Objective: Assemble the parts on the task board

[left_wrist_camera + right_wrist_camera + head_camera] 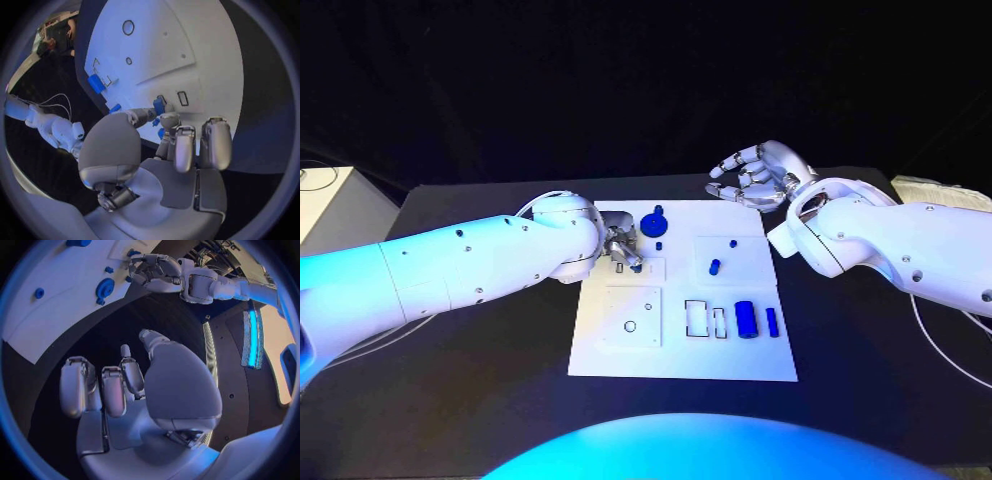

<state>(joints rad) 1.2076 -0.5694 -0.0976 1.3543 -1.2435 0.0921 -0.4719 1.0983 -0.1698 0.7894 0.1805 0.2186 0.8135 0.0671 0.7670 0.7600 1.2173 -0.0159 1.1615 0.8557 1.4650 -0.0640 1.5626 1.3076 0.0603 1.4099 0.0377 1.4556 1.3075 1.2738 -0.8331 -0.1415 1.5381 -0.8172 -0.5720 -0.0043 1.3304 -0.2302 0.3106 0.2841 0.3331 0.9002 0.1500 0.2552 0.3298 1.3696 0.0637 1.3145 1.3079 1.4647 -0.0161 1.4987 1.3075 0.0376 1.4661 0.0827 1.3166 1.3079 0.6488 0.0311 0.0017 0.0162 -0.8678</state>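
The white task board [733, 360] lies in the middle of the black table. My left hand [620, 250] is low over the board's left side and pinches a small blue part [159, 106] between its fingertips, close to the board's surface. A round blue knob [656, 222] stands near the far edge, with a short blue peg [714, 267] to its right. A blue cylinder [746, 319] and a thin blue pin [772, 321] lie on the right side. My right hand [759, 175] hangs beyond the board's far right corner, loosely curled and holding nothing.
A raised white plate with a small round hole [630, 326] sits on the board's near left. White rectangular slots [695, 316] lie beside the cylinder. A pale box [329, 205] stands off the table's left edge and a light object [927, 190] at its right edge.
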